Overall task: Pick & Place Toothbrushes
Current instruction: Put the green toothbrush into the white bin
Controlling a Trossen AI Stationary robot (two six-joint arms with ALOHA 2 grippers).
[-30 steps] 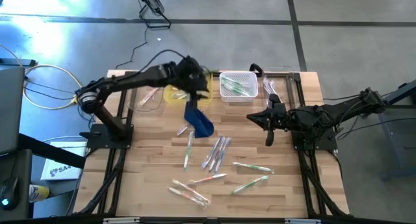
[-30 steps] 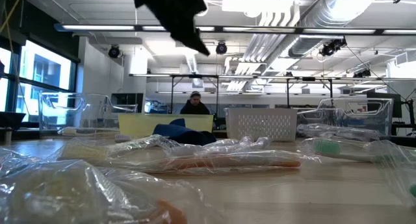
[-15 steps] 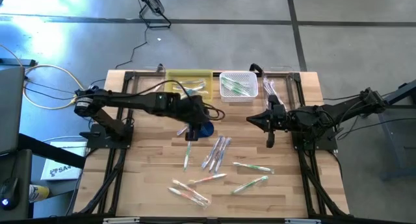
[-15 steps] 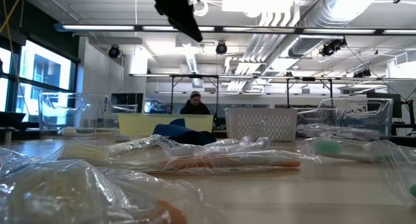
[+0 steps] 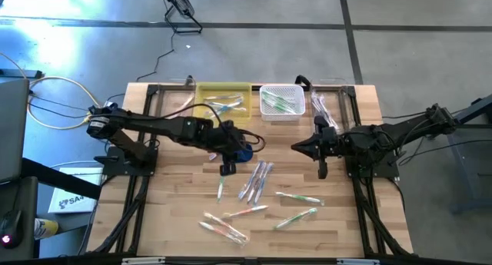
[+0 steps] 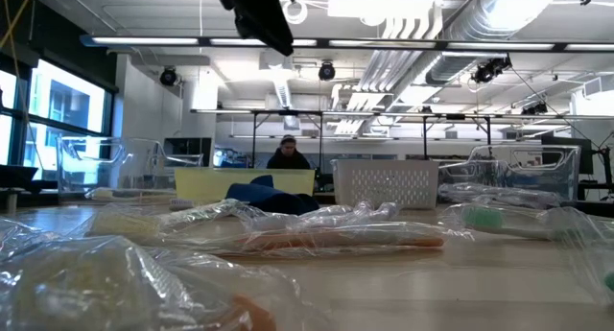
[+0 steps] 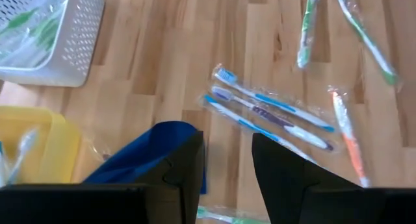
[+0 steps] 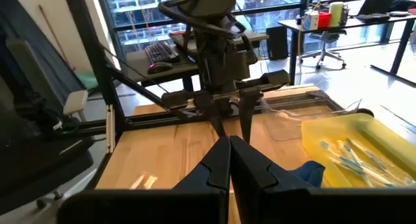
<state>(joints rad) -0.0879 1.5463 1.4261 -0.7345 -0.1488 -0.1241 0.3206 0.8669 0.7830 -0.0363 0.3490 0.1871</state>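
**Left jaws parted and empty above the blue pouch**

My left gripper [image 5: 227,167] hung over the middle of the wooden table [image 5: 177,211], reached out from my left side. Through my left wrist camera I saw its two dark fingers [image 7: 183,165] standing apart with a clear gap between them and nothing held there. Just below them lay the dark blue pouch [image 7: 146,152], beside the yellow tray [image 7: 36,146].

My right gripper [image 5: 321,171] waited near the right edge of the table, its jaws pressed fully together with nothing between them, as my right wrist view showed [image 8: 229,160].

The toothbrushes were spread over several places. A cluster of three wrapped ones with blue and purple handles [image 7: 270,113] lay close to the pouch, toward the table's centre [image 5: 256,180]. A green-and-white one [image 5: 221,187] lay just past my left gripper. More lay scattered nearer the front edge: an orange-tinted one [image 5: 247,212], a green one [image 5: 296,217] and another green one [image 5: 298,197], plus a wrapped bundle [image 5: 224,228]. Others already sat in containers at the far edge: some in the yellow tray [image 5: 224,104], and green ones in the white perforated basket [image 5: 281,103]. A clear bin [image 5: 332,104] stood at the far right corner.

In the low view a person [image 6: 287,154] sat in the room beyond the table
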